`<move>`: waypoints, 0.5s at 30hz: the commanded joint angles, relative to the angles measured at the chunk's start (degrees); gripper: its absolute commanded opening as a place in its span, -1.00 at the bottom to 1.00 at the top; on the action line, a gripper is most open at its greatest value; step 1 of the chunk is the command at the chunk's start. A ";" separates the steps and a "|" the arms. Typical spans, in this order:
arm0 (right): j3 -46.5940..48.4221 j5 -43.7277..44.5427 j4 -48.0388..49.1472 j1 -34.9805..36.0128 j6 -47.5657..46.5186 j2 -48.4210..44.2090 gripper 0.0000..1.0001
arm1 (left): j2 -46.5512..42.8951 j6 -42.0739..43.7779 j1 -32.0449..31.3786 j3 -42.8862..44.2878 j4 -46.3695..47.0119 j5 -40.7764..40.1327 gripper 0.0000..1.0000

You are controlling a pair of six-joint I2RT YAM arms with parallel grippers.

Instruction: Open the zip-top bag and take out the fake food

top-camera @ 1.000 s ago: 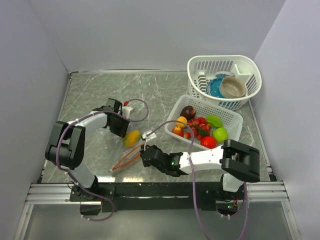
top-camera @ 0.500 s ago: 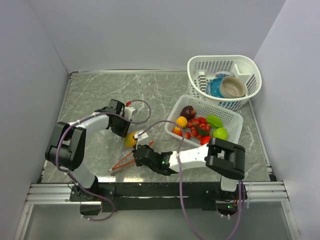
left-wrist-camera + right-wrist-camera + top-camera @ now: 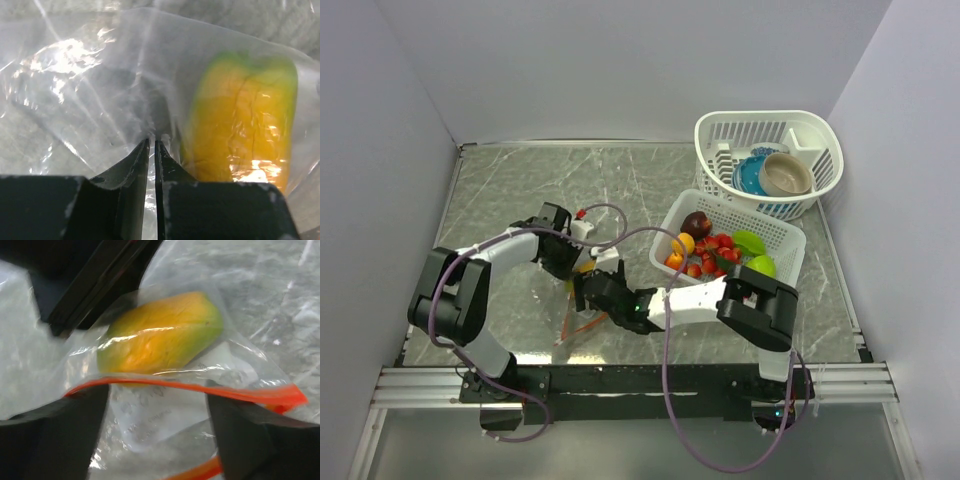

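Top view, worktop [image 3: 520,190]: grey marble-look surface, both arms reaching into the near-left part.
Top view, left hand [image 3: 572,270]: down low on the zip-top bag [image 3: 575,315], right next to the right hand [image 3: 588,292]; couldn't judge either grip from up here.
Top view, bag: clear and crumpled, lay on the worktop left of centre, and its orange-red zip strip [image 3: 590,323] trailed toward the near edge.
Top view, fake food [image 3: 715,255]: mostly piled in the white slotted tray [image 3: 780,250] to the right, reds, an orange and a couple of greens.
Top view, yellow-green piece [image 3: 586,266]: only a sliver showed between the two hands.
Top view, far right: white round basket [image 3: 720,140] held a blue bowl [image 3: 752,175] and a beige bowl [image 3: 785,175].
Left wrist view, left hand [image 3: 151,145]: the fingers were pressed almost together, with a fold of the bag's [image 3: 90,75] clear film pinched between the tips.
Left wrist view, yellow-green piece [image 3: 240,130]: inside the bag, just right of the pinch, a bit blurry.
Right wrist view, right hand [image 3: 155,440]: fingers [image 3: 50,440] spread wide apart, nothing clamped as far as I could see.
Right wrist view, zip strip [image 3: 175,387]: ran across from one finger to the other, with a second bit of it lower down.
Right wrist view, yellow-green piece [image 3: 160,332]: sat in the bag [image 3: 165,415] just beyond the strip, with the left hand [image 3: 90,275] dark at the far left.
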 commanded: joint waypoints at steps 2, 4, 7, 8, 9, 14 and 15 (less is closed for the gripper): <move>1.40 -1.16 2.47 -3.20 3.57 0.31 0.96 | -1.58 3.53 -2.39 -2.72 -1.82 -0.55 -0.67; 0.34 -3.97 4.94 -3.46 3.40 0.05 1.00 | -1.94 3.53 -2.57 -3.07 -1.64 0.06 -0.66; 3.05 -5.04 4.52 -3.38 3.66 1.88 1.00 | -2.02 3.53 -2.66 -2.37 -2.43 1.73 -0.66; 4.20 -5.04 2.68 -3.38 3.92 2.59 1.00 | -1.94 3.71 -2.66 -2.02 -2.86 2.35 -0.66; 6.30 -4.86 1.80 -3.29 4.01 3.29 1.00 | -1.50 3.88 -2.75 -1.58 -3.39 3.22 -0.66; 12.46 -1.96 -4.78 -2.94 3.14 8.04 1.00 | -0.80 5.38 -4.24 -0.08 -6.47 6.22 -0.66; 15.25 -1.26 -6.55 -2.85 2.79 8.92 1.00 | -0.71 5.64 -4.42 0.00 -6.91 6.39 -0.66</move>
